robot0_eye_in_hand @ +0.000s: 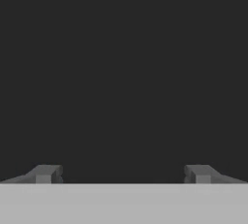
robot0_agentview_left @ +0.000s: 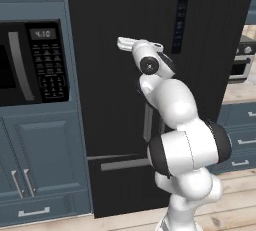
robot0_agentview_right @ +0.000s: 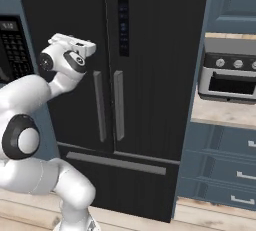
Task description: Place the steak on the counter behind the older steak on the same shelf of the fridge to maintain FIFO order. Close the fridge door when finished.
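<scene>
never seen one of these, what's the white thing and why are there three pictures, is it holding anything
The white thing is a jointed robot arm on a base that can drive, standing in a computer-rendered kitchen. Two pictures come from cameras on that base, one behind the arm on each side, so they show the same scene from two angles. The third comes from a camera on the hand, looking along the tool; its two grey fingertips stand wide apart at the bottom with nothing between them, so it holds nothing.

It faces a tall black fridge whose doors are shut, and the hand camera sees the dark door close up. A black microwave sits in the blue cabinets on one side; on the other, a toaster oven rests on a beige counter. No steak is in sight.
</scene>
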Motion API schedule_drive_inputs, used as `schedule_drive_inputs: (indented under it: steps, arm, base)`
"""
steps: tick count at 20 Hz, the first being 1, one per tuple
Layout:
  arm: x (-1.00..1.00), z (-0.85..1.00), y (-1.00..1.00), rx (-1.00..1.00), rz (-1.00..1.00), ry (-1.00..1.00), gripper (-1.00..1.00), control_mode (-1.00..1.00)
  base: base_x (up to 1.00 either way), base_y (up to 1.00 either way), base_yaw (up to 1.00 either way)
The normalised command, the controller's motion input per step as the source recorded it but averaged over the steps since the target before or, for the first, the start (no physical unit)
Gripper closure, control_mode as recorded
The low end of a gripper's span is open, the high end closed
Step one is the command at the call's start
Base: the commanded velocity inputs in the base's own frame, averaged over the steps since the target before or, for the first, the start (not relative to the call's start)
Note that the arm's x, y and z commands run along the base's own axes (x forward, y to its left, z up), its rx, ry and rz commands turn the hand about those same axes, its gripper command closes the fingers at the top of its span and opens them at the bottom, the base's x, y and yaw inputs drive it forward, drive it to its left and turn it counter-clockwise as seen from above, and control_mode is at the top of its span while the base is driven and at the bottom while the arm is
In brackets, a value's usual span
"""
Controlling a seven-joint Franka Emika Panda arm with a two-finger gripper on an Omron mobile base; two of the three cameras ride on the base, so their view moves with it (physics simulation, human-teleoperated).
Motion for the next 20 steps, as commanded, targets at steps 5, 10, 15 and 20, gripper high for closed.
schedule_drive_inputs:
  steps: [5, 10, 15, 20]
  arm:
    - [0.49, 0.37, -0.03, 0.00, 0.06, 0.00, -1.00, -1.00]
    - [0.82, 0.12, 0.00, 0.00, 0.03, 0.09, -1.00, -1.00]
    - [1.00, 0.00, 0.00, 0.00, 0.02, 0.17, -1.00, -1.00]
    - [0.89, 0.00, 0.00, 0.00, 0.03, 0.17, -1.00, -1.00]
  base:
    - [0.00, 0.00, 0.00]
    - [0.00, 0.00, 0.00]
    - [0.00, 0.00, 0.00]
    - [0.00, 0.00, 0.00]
